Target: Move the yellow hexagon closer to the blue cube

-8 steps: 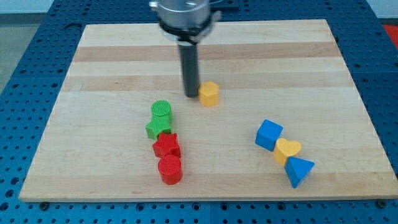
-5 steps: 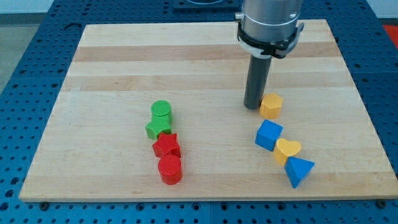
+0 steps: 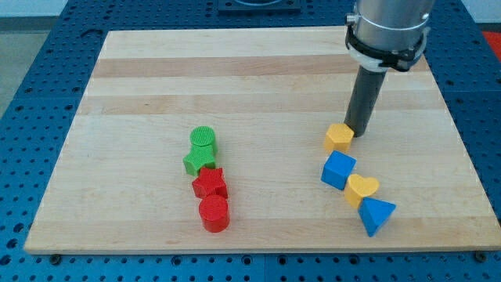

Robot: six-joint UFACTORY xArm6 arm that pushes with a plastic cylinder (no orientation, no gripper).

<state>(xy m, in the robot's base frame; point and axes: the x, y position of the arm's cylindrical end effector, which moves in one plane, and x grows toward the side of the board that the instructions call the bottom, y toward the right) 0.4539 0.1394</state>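
The yellow hexagon (image 3: 339, 138) lies on the wooden board (image 3: 258, 86), just above the blue cube (image 3: 338, 170) with no gap seen between them. My tip (image 3: 360, 133) stands right against the hexagon's upper right side. The dark rod rises from it toward the view's top right.
A yellow heart (image 3: 362, 189) and a blue triangle (image 3: 376, 215) sit just below and right of the blue cube. At the left centre a green cylinder (image 3: 203, 139), a green star (image 3: 198, 160), a red star (image 3: 210, 184) and a red cylinder (image 3: 214, 213) form a column.
The yellow hexagon slid from the board's middle to the right and down, ending just above the blue cube. My tip moved right, from the hexagon's left side to its upper right.
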